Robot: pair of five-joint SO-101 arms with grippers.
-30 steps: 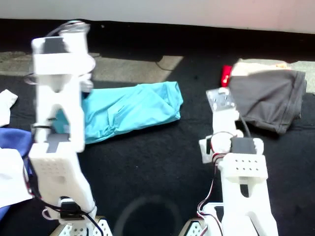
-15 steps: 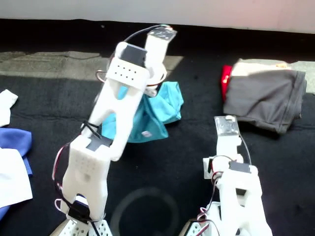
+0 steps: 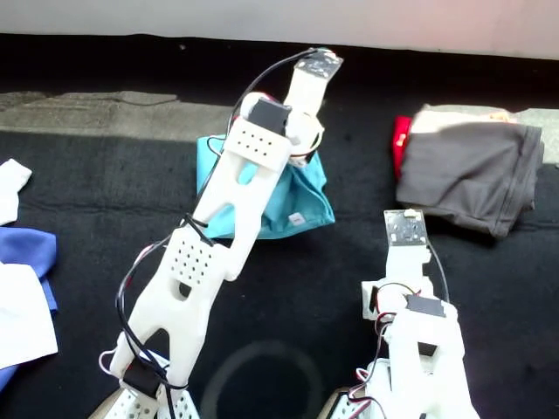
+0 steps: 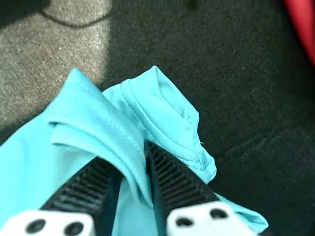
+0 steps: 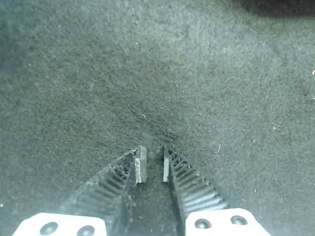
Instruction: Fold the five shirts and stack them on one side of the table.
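A teal shirt (image 3: 301, 205) lies bunched in a compact fold on the black table (image 3: 105, 201) at the centre. My left gripper (image 4: 145, 147) is shut on a raised fold of the teal shirt (image 4: 74, 123), and the left arm (image 3: 253, 166) stretches over the cloth and hides part of it. At the back right lies a folded grey shirt (image 3: 472, 175) on a pale one, with a red shirt (image 3: 401, 135) beside them. My right gripper (image 5: 153, 164) hangs over bare black cloth, its fingertips nearly together with nothing between them.
A blue shirt (image 3: 24, 249) and white shirts (image 3: 22, 323) lie loose at the left edge. The right arm (image 3: 419, 323) stands near the front, short of the grey stack. A sunlit strip (image 3: 131, 118) crosses the back of the table.
The left arm swung from the left side to the centre, carrying the teal shirt's edge over so the spread cloth folded into a compact bundle. The right arm drew back slightly.
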